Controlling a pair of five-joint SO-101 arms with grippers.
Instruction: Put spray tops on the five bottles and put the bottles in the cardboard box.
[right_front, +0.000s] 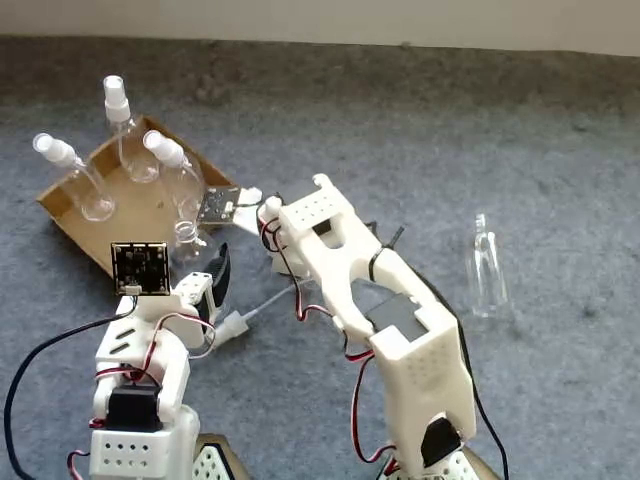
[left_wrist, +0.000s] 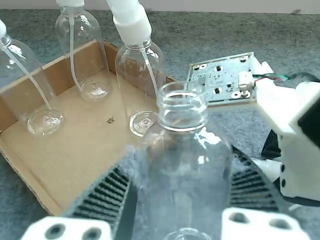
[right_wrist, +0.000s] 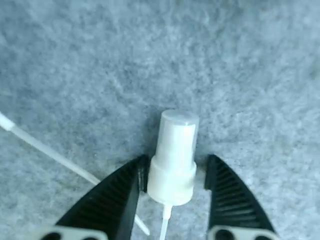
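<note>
My left gripper (left_wrist: 181, 169) is shut on a clear bottle (left_wrist: 182, 165) with an open neck, held upright just outside the cardboard box (right_front: 75, 215); the same bottle (right_front: 185, 243) stands by the box's near corner. My right gripper (right_wrist: 172, 172) is closing on a white spray top (right_wrist: 174, 150), its thin tube pointing toward the camera, above the carpet. In the high view the right gripper (right_front: 255, 203) hangs just right of the held bottle. Three bottles with spray tops stand in the box (left_wrist: 75, 145). Another topless bottle (right_front: 487, 268) lies alone at the right.
A loose spray top (right_front: 232, 325) with its long tube lies on the grey carpet between the two arms. The right arm's camera board (left_wrist: 222, 80) hangs close beside the held bottle's neck. Open carpet stretches to the right and back.
</note>
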